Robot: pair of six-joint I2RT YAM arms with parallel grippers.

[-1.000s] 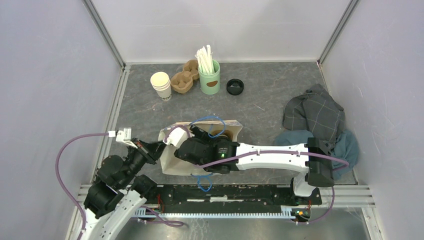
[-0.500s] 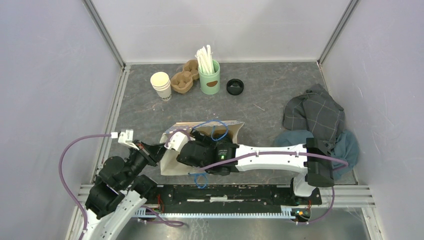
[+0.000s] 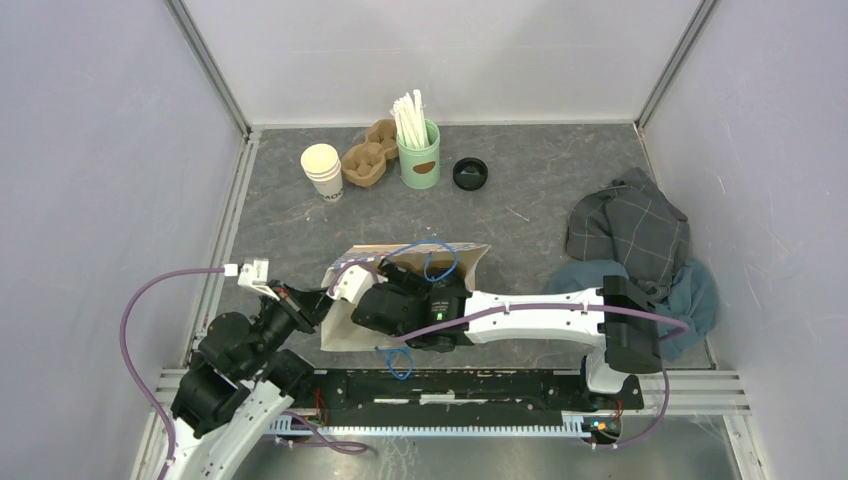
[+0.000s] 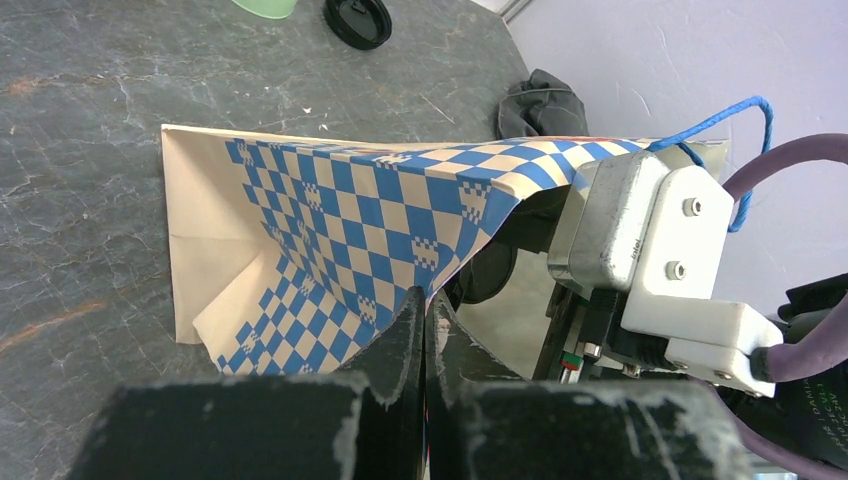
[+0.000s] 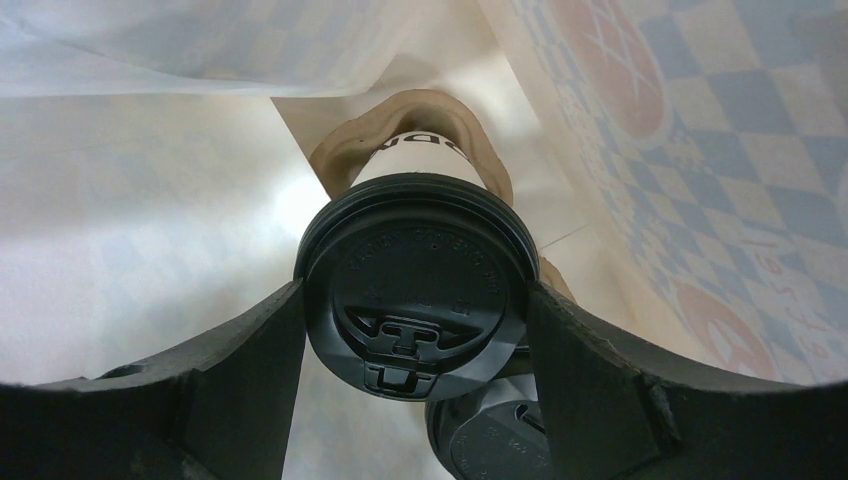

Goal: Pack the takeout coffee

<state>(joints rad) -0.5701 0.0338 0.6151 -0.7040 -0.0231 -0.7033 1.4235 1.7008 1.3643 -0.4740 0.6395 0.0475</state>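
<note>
Inside the paper bag: takeout coffee sits in a brown pulp cup carrier, black lid facing the right wrist camera. Can't tell its tilt or how deep it's seated.

Right gripper stands wide, one finger against each side of the lid rim. That reads as a grip on the cup at the lid, not free. A second black lid shows just below, partly hidden; can't tell if they touch.

Left gripper is clamped flat on the bag's mouth edge, holding the blue-checked wall up around the right wrist. The bag stands upright on the table.

Risks, my read:
- The hold is on the lid only, so a pull or twist could pop it off and spill coffee in the bag.
- Letting go before the cup is seated in its pocket could tip it.
- Backing the right wrist out could snag the blue cord handle or drag the thin wall, and the left pinch could tear the paper.
</note>
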